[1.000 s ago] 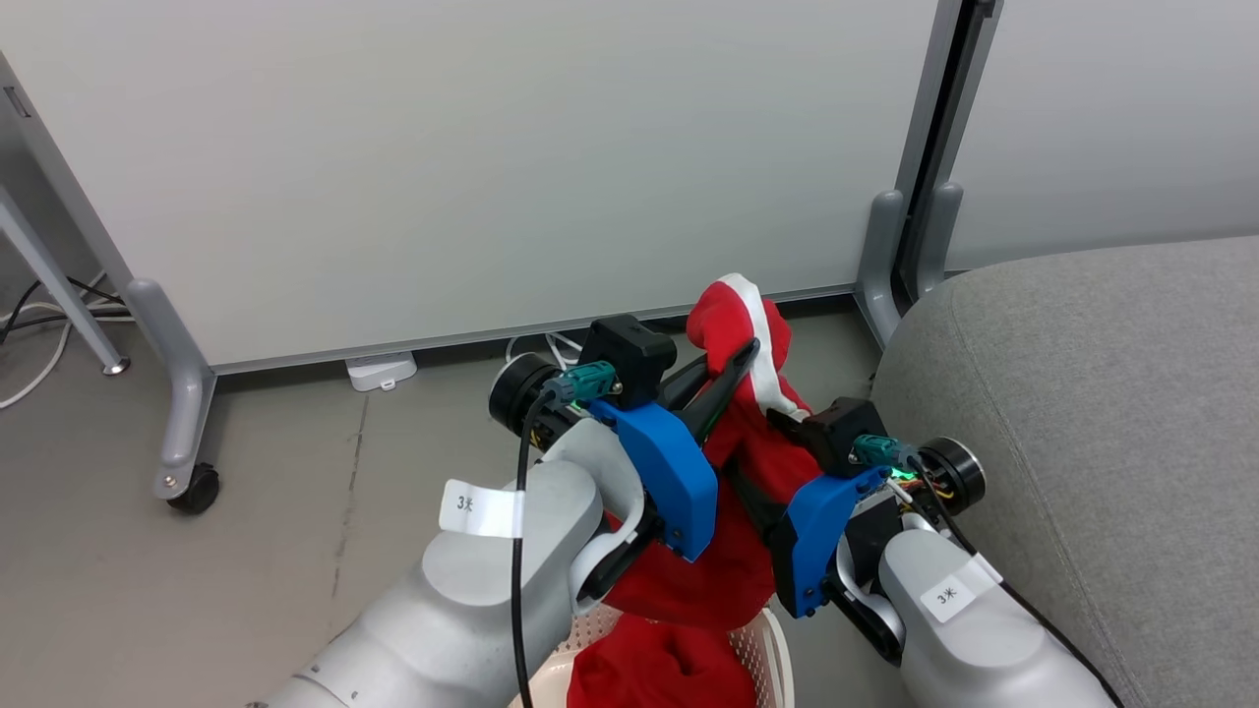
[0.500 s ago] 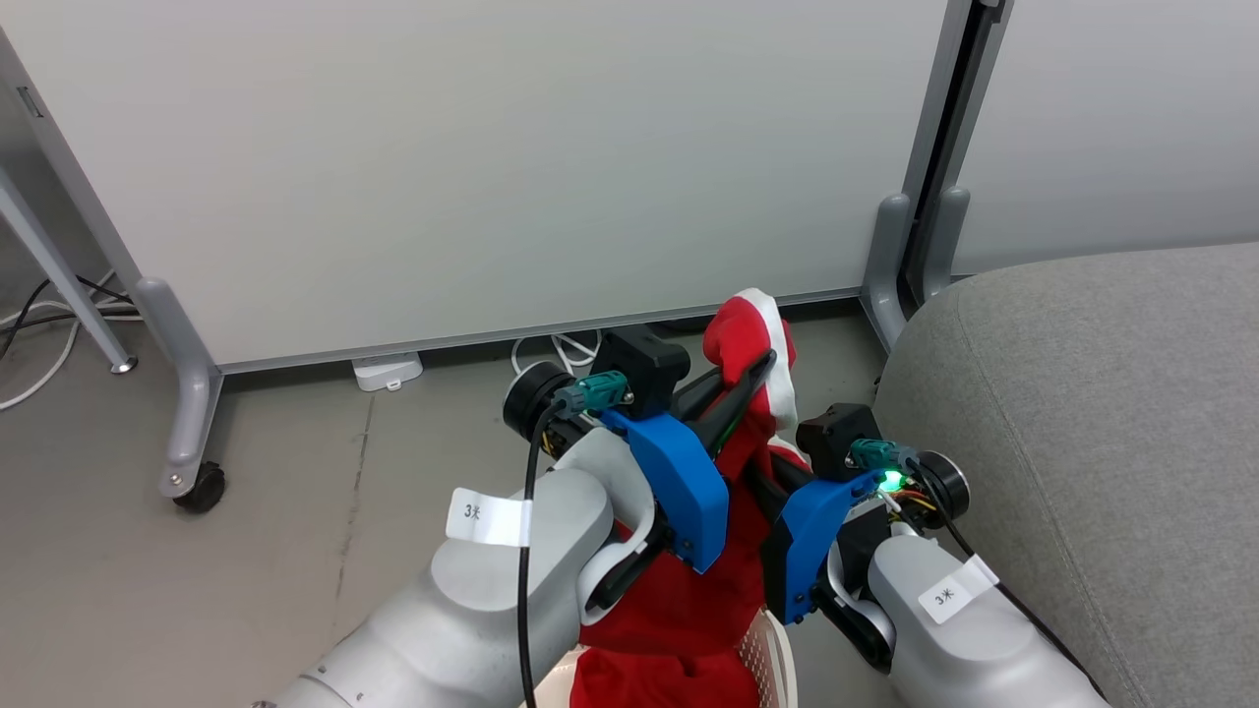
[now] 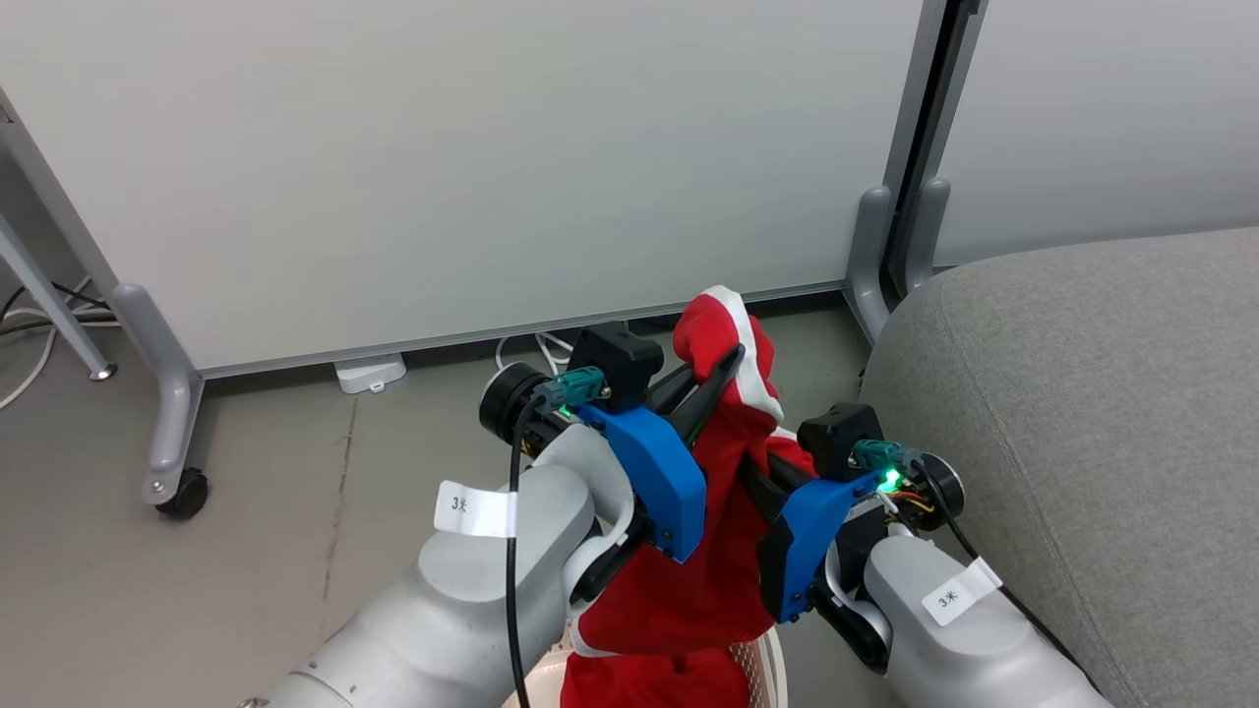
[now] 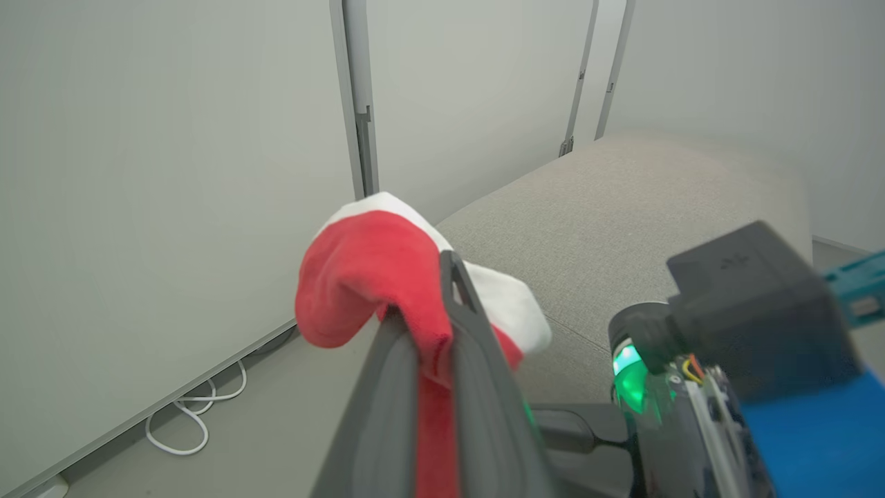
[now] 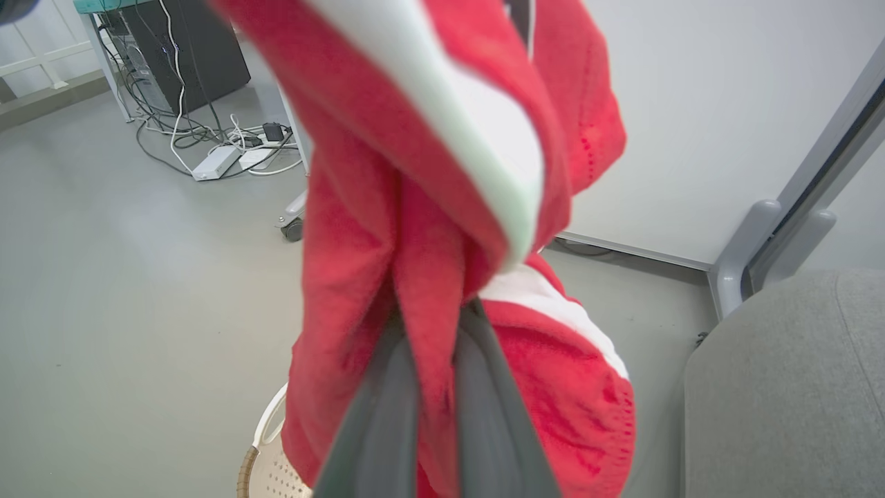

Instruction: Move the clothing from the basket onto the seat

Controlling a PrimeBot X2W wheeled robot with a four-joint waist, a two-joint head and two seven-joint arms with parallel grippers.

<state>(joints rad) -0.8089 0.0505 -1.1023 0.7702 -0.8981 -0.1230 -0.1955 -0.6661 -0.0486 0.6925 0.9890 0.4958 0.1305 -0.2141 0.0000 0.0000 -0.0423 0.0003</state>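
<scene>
Clothing [image 3: 708, 570] pinched by both arms above the basket [image 5: 273, 453], not yet over the seat [image 3: 1082, 393].
Your left fingers [image 4: 477, 373] are closed on a thin fold by the white hem, and your right fingers [image 5: 484, 415] are closed on another thin fold lower down. The left pinch looks shallow, so a quick swing toward the seat could tug it free. The hanging hem could also snag the basket rim or drag out the red cloth lying inside.

We see just a bit of the basket [image 3: 765, 669]; the head view's bottom edge cuts it off and the clothing [image 3: 708, 580] covers the rest. The right end effector [image 5: 437, 311] has its tips buried in that clothing. The seat [image 3: 1082, 393] runs off the right edge.
</scene>
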